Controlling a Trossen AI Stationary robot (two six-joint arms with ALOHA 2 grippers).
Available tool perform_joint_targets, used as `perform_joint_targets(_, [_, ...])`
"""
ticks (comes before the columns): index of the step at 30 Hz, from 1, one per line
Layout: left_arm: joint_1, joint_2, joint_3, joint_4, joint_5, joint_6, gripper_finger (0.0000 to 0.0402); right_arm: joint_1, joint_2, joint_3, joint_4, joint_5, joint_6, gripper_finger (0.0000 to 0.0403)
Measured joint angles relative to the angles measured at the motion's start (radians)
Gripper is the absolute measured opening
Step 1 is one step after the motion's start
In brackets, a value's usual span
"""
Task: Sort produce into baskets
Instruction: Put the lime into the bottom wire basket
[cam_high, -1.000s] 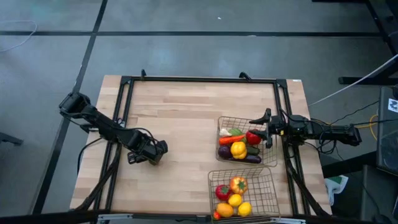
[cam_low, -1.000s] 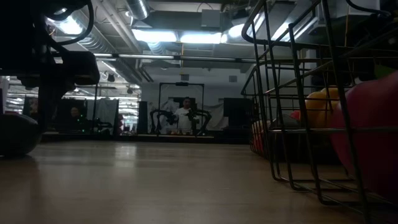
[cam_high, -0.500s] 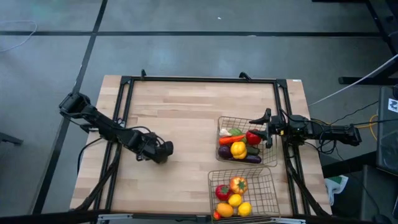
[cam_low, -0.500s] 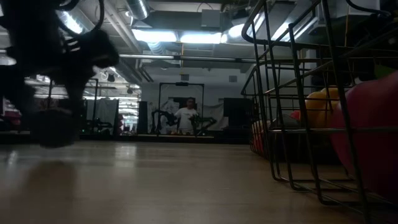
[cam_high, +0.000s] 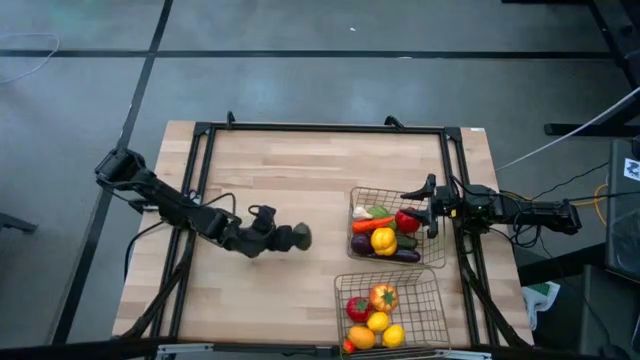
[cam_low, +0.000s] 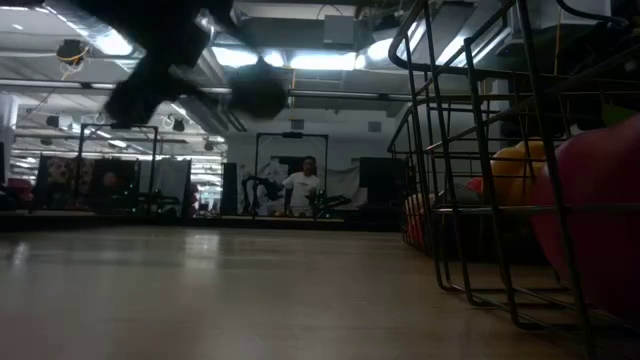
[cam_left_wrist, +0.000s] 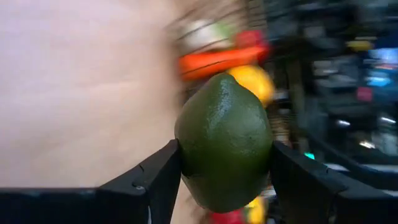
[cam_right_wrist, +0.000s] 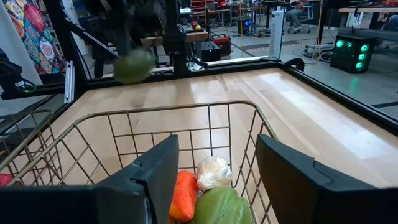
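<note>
Now the left gripper (cam_high: 290, 238) is clamped on a green avocado (cam_left_wrist: 224, 140), raised off the desk (cam_high: 300, 180) near the far basket (cam_high: 440, 262). Its rounded skin could probably slip free mid-swing. The right gripper (cam_right_wrist: 214, 180) waits, parted, over that basket.

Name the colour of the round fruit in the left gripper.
Dark green avocado; left wrist view shows it best.

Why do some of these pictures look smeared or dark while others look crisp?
Left wrist view: the green avocado between the fingers is sharp, while the table and basket behind streak with motion blur. Low view: the arm overhead is a dark smear against bright ceiling lights. Right wrist view: the basket is crisp, the avocado farther off is blurred. High view: evenly lit and clear.
</note>
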Motion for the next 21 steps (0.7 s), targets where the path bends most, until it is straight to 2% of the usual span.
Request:
perform_joint_targets(4, [0.0, 0.0, 0.001, 0.213, -0.057, 0.226, 0.0219, 0.0, 0.0, 0.0, 0.0, 0.0, 0.0, 0.0214])
perform_joint_targets(9, [0.002, 0.036, 0.072, 0.326, -0.083, 0.471, 0.0219, 0.0, 0.0, 0.0, 0.0, 0.0, 0.0, 0.0214])
perform_joint_targets(14, [0.002, 0.16, 0.219, 0.375, -0.084, 0.662, 0.0219, 0.0, 0.0, 0.0, 0.0, 0.0, 0.0, 0.0214])
perform_joint_targets(21, [0.002, 0.391, 0.489, 0.372, -0.048, 0.848, 0.0219, 0.0, 0.0, 0.0, 0.0, 0.0, 0.0, 0.0214])
